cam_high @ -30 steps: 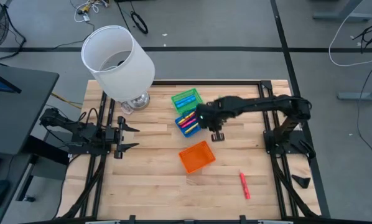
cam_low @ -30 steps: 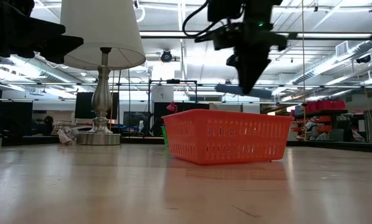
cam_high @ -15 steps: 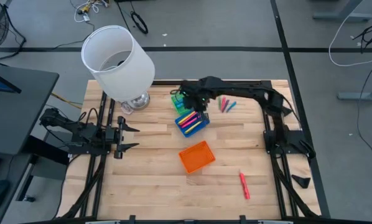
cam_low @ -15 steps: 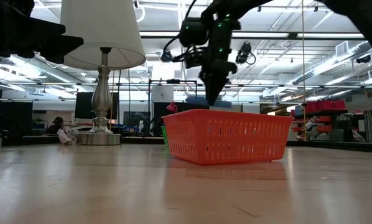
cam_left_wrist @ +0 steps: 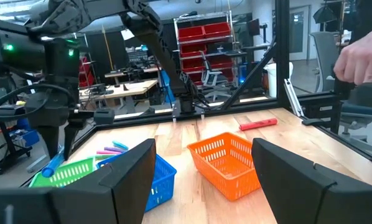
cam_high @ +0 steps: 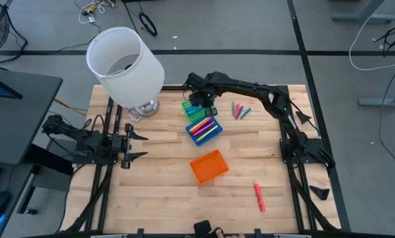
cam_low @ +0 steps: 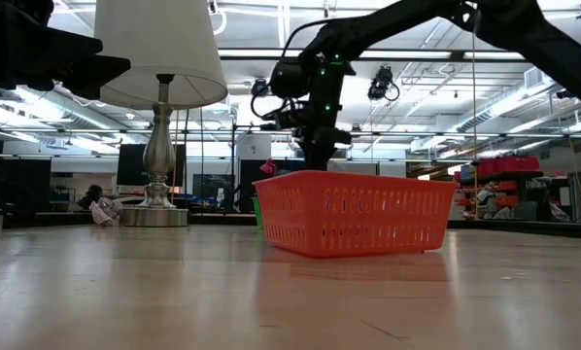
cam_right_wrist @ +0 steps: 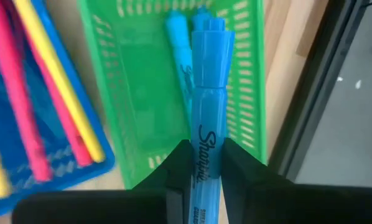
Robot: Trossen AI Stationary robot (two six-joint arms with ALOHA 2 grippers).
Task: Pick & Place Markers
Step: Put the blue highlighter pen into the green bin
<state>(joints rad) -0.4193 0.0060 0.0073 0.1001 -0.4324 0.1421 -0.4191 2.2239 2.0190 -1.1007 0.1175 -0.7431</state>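
While your right gripper clamps a smooth blue marker over the slotted green tray holding two other blue ones, the blue tray keeps pink and yellow sticks; left gripper waits, jaws apart

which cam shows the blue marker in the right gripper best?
Right wrist view: the blue marker fills the frame, pinched above the green tray. Left wrist shows it small; high and low views show only the arm.
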